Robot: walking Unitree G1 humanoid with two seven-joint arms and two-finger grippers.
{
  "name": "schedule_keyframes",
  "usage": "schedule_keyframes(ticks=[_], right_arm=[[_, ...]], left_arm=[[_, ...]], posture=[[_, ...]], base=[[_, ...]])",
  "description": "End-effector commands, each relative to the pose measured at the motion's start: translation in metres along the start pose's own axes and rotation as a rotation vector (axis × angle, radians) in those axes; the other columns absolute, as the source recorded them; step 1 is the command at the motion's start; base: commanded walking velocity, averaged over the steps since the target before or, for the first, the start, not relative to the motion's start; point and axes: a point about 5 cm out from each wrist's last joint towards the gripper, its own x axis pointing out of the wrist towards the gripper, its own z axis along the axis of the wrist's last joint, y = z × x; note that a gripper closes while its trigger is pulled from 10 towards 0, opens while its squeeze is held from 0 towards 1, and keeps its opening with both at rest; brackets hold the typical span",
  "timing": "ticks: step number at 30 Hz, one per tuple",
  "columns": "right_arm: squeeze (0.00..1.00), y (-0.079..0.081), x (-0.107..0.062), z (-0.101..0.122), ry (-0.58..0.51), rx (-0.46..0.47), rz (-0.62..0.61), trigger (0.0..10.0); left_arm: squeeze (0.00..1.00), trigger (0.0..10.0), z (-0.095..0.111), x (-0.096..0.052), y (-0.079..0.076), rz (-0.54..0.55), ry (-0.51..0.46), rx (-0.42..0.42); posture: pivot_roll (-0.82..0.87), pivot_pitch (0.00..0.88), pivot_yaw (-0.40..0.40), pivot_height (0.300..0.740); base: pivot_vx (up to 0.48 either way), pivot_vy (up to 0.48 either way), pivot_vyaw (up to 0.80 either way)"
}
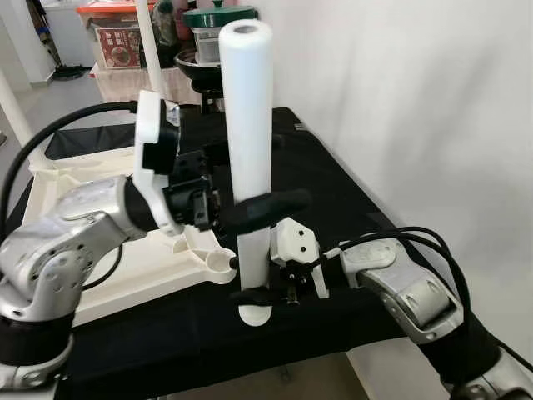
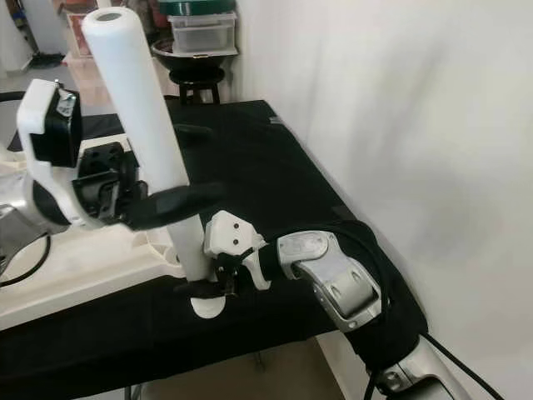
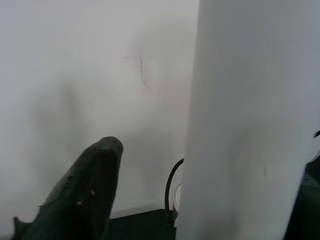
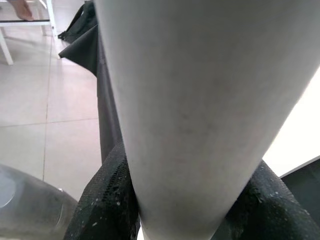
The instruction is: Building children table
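Observation:
A white round table leg (image 1: 247, 117) stands upright, its lower end (image 1: 254, 315) at the black cloth just beside the corner socket (image 1: 218, 262) of the white upturned tabletop (image 1: 125, 275). My right gripper (image 1: 252, 289) is shut on the leg low down; in the right wrist view both fingers (image 4: 107, 210) press against its sides. At mid height my left gripper (image 1: 285, 173) is open astride the leg. One finger (image 1: 266, 208) crosses in front of it, and a gap shows between the other finger and the leg (image 3: 250, 125).
The black-clothed table (image 1: 350, 192) runs along a white wall (image 1: 433, 100) on the right, with its front edge close below my arms. Behind the table stand storage boxes (image 1: 117, 37) and a green-lidded pot (image 1: 218, 17). Tiled floor (image 4: 50, 100) lies beyond.

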Motion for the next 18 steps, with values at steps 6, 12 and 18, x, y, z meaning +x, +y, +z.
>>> schedule_keyframes(ticks=[6,12,18], right_arm=[[0.0,-0.008,0.006,0.005,0.0,-0.035,-0.052,0.0],[0.0,-0.013,0.008,0.005,-0.024,-0.008,-0.108,0.0],[0.0,-0.015,0.013,0.007,-0.09,0.024,-0.154,10.0]], left_arm=[[0.0,0.0,-0.002,0.001,0.005,0.011,-0.001,-0.011],[0.0,0.0,-0.002,0.0,0.008,0.03,-0.008,-0.017],[0.0,0.0,0.001,-0.001,0.01,0.042,-0.025,-0.019]], posture=[[-0.01,0.0,-0.014,0.74],[0.0,0.0,-0.015,0.74],[0.0,0.0,-0.014,0.74]], base=[[0.0,0.0,0.0],[0.0,0.0,0.0],[0.0,0.0,0.0]])
